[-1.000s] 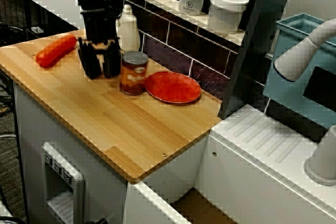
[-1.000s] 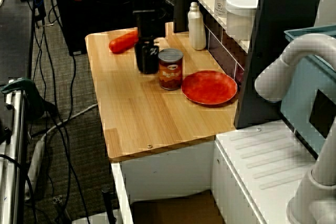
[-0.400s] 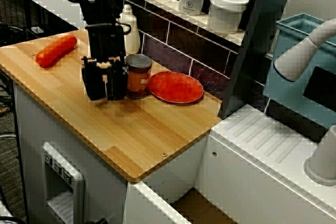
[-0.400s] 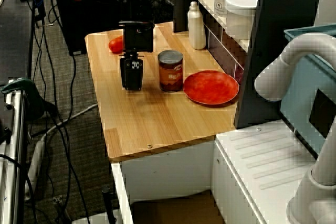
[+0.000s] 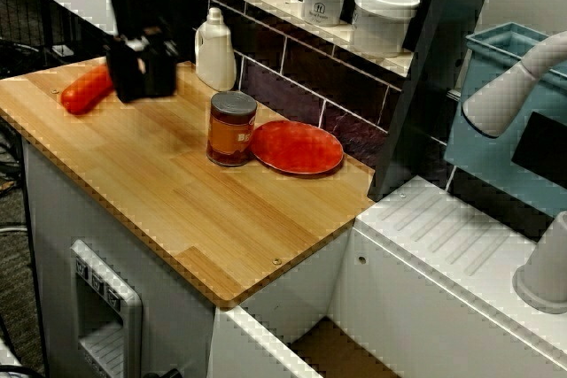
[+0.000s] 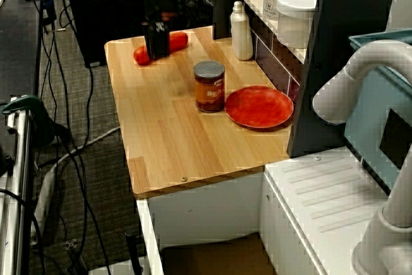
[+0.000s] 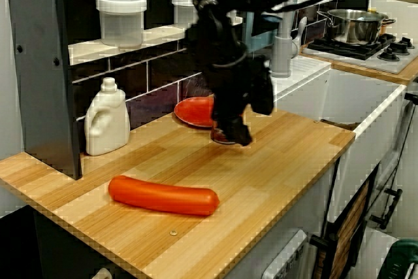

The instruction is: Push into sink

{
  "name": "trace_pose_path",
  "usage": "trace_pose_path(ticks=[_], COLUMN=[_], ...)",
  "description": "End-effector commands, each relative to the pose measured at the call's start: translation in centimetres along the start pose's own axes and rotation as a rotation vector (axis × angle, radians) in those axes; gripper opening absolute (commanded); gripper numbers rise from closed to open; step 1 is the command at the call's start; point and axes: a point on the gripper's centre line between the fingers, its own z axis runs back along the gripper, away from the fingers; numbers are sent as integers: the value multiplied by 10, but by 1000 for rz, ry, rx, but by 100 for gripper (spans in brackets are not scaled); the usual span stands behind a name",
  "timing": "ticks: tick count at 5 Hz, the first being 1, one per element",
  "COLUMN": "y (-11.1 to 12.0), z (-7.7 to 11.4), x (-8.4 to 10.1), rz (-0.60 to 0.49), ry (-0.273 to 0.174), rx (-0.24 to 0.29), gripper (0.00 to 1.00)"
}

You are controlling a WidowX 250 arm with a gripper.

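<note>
The white sink with its ribbed drainboard and curved pale-grey tap lies right of the wooden counter. A brown can stands touching a red plate near the back wall. My black gripper hangs blurred above the counter's left part, between a long red sausage and the can. From the side, the gripper covers the sausage's middle, with the can and plate apart from it. In the opposite view the gripper hides most of the can.
A white bottle stands against the tiled back wall. White jars sit on the shelf above. A teal-blue bin is behind the tap. A dark upright panel separates counter and sink. A steel pot sits beyond the sink.
The gripper stood low at the can's left side, nudging can and plate slightly right. It has since risen and swung back left to between the can and the sausage.
</note>
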Motion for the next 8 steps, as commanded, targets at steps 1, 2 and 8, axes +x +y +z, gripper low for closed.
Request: trace_pose_path(ticks=[1,2,8], y=[-1,-2,-61], z=[33,16,-70], x=[10,26,32], rz=[-98,-33,51], ry=[-189,-262,-42], rx=[127,162,-8], gripper=[100,100,100])
